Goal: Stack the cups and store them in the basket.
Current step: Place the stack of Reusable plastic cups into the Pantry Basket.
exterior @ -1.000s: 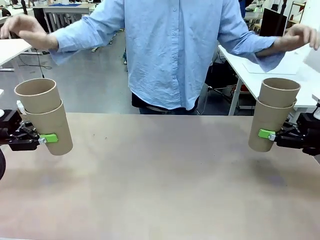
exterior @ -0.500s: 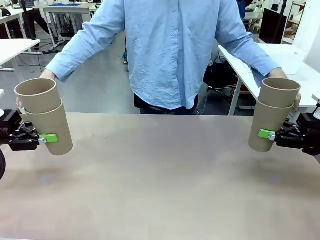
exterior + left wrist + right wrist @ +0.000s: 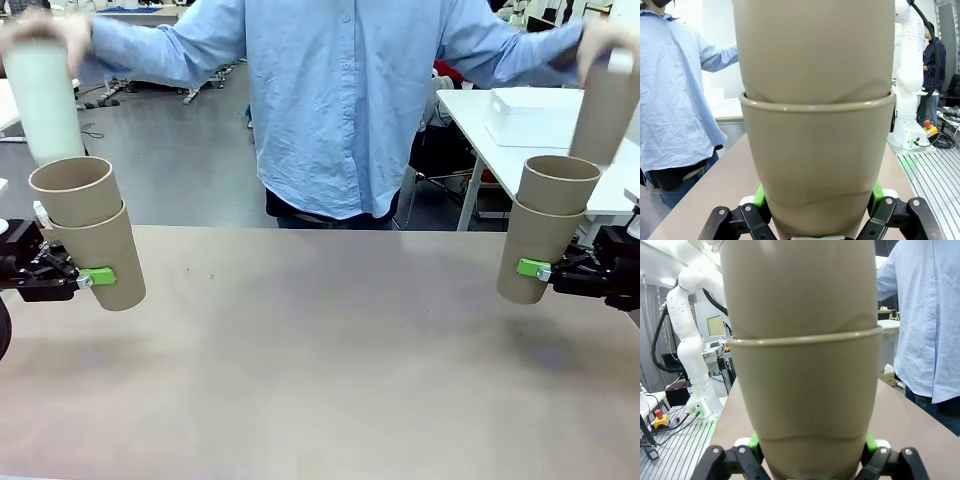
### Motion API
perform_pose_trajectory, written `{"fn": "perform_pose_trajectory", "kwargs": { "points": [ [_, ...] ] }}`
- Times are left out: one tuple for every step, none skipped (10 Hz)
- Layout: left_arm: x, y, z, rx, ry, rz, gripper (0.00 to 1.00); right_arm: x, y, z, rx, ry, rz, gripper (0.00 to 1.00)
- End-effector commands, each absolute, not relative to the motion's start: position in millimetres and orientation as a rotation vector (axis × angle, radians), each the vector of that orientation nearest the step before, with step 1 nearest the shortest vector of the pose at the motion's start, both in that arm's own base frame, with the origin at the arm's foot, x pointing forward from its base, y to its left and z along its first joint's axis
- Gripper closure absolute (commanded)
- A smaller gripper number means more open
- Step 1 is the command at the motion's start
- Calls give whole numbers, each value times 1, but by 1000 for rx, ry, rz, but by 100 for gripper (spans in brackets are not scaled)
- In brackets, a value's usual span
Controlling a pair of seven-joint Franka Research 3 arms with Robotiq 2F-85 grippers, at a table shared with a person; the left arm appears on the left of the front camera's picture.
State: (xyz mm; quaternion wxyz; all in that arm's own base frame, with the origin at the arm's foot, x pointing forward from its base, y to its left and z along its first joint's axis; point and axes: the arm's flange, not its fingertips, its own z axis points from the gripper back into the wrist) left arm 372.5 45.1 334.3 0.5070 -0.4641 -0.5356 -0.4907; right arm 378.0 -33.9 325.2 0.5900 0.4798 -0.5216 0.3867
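My left gripper is shut on a stack of two brown paper cups held above the table's left edge. On the right, my right gripper is shut on another stack of two brown cups. Each wrist view shows its own stack up close, the left stack between the left gripper's green pads and the right stack in the right gripper. A person's hand holds a pale cup above the left stack. The other hand holds a brown cup above the right stack. The basket is out of view.
The brown tabletop stretches between the two stacks. The person in a light blue shirt stands at the far edge, arms spread wide. A white side table with a white box stands behind on the right.
The person's hands were low behind the two stacks; they are now raised, one holding a pale cup and the other a brown cup. Both arms and their stacks have not moved.
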Motion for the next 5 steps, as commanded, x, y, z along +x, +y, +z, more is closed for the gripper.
{"fn": "perform_pose_trajectory", "kwargs": {
  "points": [
    [373,43,339,-1121,-1297,-1175,15,380,-31,330,1111,-1225,897,16],
    [373,43,339,-1121,-1297,-1175,15,380,-31,330,1111,-1225,897,16],
    [373,43,339,-1121,-1297,-1175,15,380,-31,330,1111,-1225,897,16],
    [373,43,339,-1121,-1297,-1175,15,380,-31,330,1111,-1225,897,16],
    [373,43,339,-1121,-1297,-1175,15,380,-31,330,1111,-1225,897,16]
  ]
}}
